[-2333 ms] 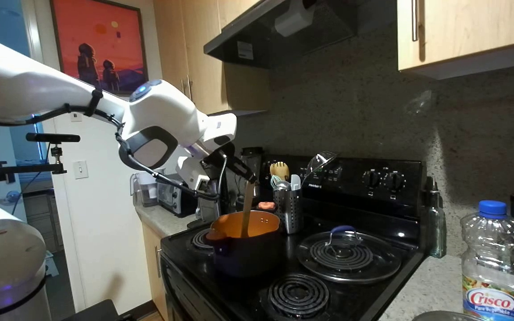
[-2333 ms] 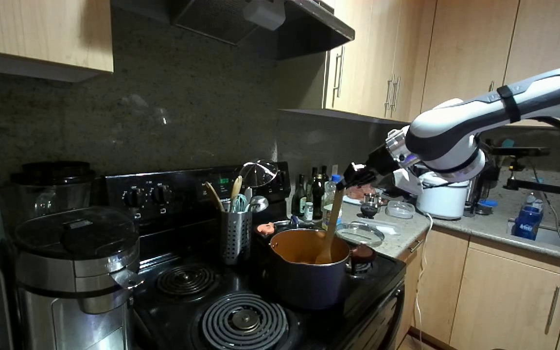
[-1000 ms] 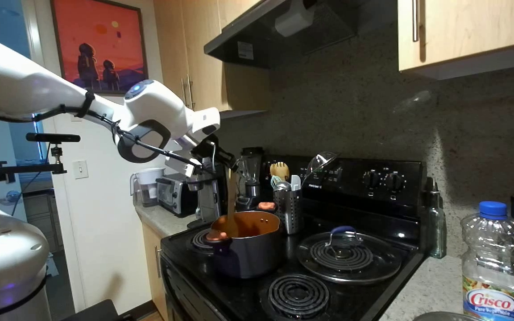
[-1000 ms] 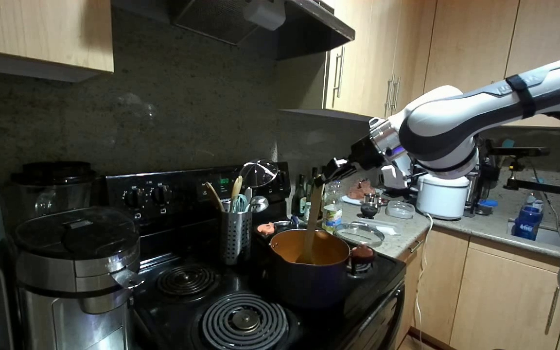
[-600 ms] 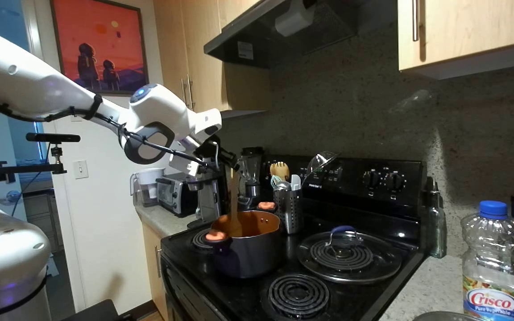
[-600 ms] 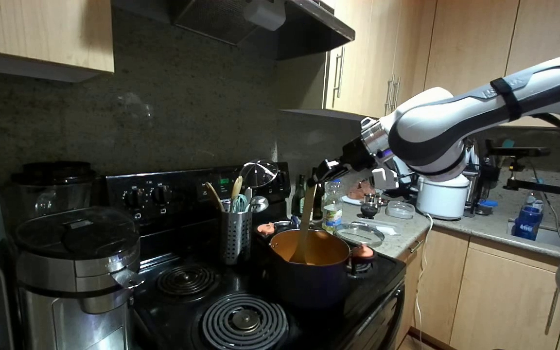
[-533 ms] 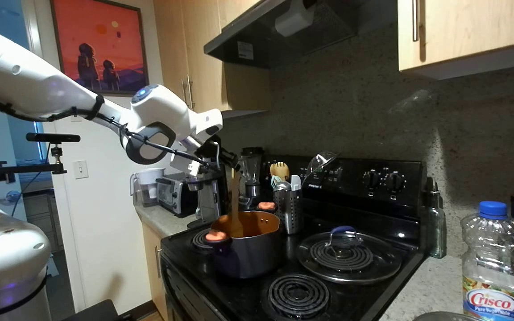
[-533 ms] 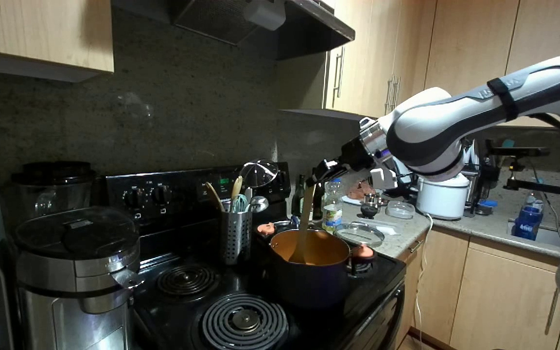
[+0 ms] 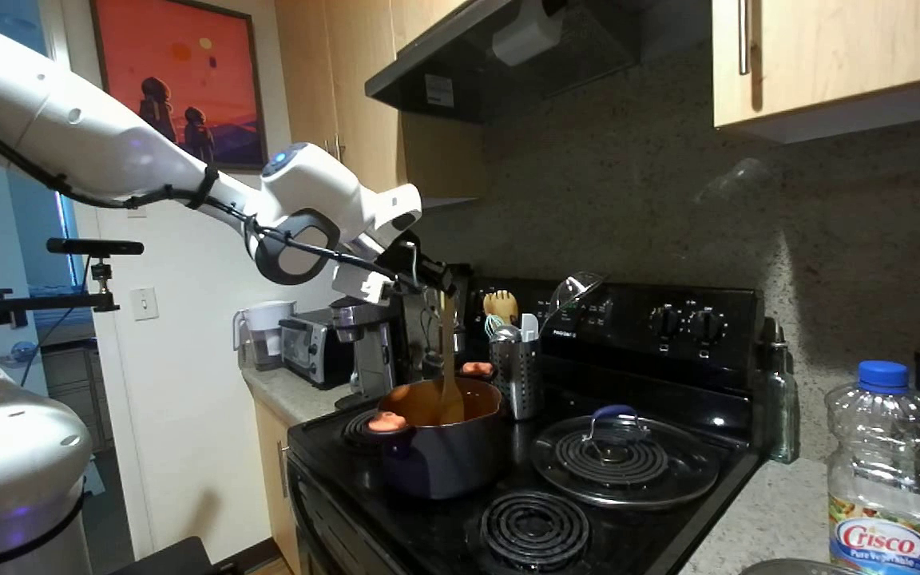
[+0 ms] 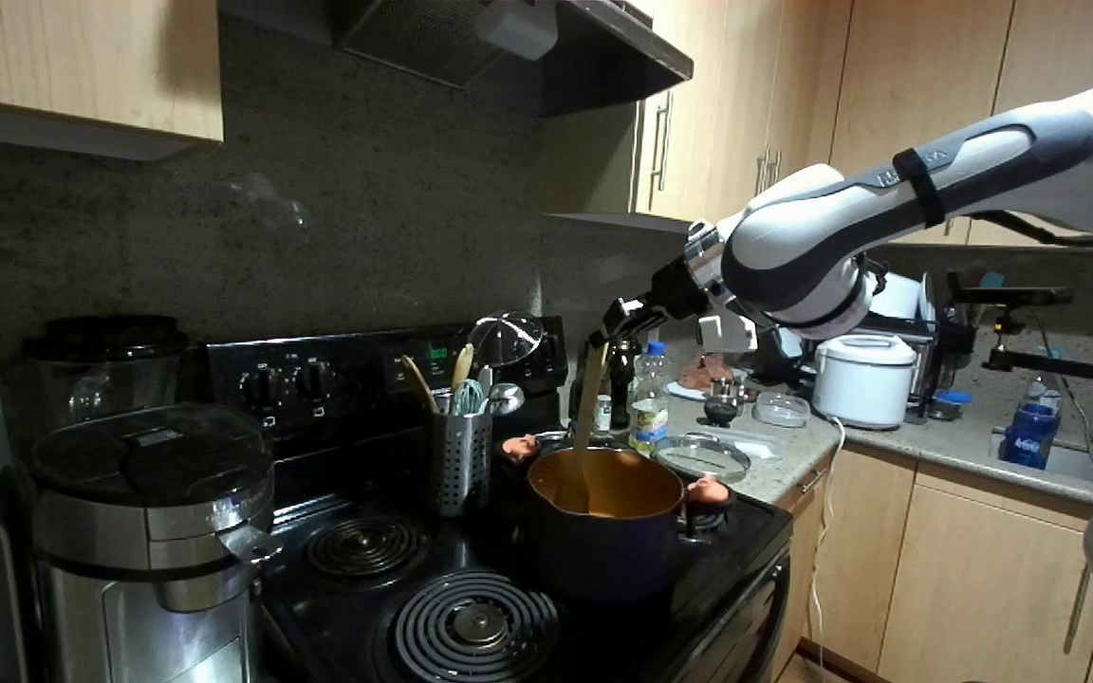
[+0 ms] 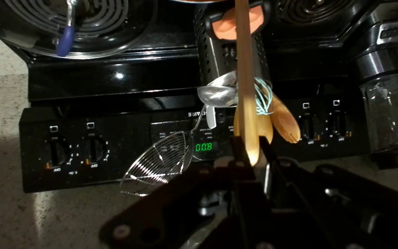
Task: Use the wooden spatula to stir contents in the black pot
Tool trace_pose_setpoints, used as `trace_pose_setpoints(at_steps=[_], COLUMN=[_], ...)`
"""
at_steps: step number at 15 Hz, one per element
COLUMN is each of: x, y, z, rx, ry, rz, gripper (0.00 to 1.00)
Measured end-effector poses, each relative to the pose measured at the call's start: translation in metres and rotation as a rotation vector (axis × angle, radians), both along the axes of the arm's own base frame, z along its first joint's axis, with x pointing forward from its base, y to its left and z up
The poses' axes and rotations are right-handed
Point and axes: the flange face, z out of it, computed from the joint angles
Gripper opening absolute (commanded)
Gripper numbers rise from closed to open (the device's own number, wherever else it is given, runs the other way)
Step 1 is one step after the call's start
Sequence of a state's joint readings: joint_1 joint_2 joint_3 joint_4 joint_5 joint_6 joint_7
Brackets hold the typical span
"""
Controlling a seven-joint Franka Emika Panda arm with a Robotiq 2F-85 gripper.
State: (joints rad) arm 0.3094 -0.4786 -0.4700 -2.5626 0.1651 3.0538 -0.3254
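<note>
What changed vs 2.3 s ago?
In an exterior view, the gripper and wooden spatula have shifted left, nearer the utensil holder. Nothing grabbed or released: the gripper still holds the wooden spatula, its lower end inside the black pot. Pot and utensil holder unmoved.

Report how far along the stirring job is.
Done: the pincer holds the spatula by its upper end. In hand, it seems: stirring, with the spatula's lower end inside the pot. Left, I'd guess: finishing the stir; the contents can't be told from the pot's orange inside, so mixing can't be judged.
</note>
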Motion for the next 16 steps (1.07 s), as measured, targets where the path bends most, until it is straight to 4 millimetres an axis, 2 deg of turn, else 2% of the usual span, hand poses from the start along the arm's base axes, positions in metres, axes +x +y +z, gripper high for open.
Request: trace_pose_setpoints(at_steps=[6,11,12,13,14,15,16], x=[0.01,0.002,-0.001,-0.005,-0.008,-0.011,-0.014], y=[-0.045,-0.077,-0.08,-0.083,-0.084,-0.084,-0.081], z=[0.013,0.001,-0.002,-0.005,-0.008,-0.009,-0.01], rx=[0.012,0.031,0.031,0.029,0.023,0.015,0.008], ry=[-0.022,-0.001,0.005,0.011,0.017,0.02,0.02], rz=[-0.09,-0.15,-0.158,-0.164,-0.164,-0.161,-0.153], gripper=[0.06,0.06,0.08,0.37,0.38,0.45,0.26])
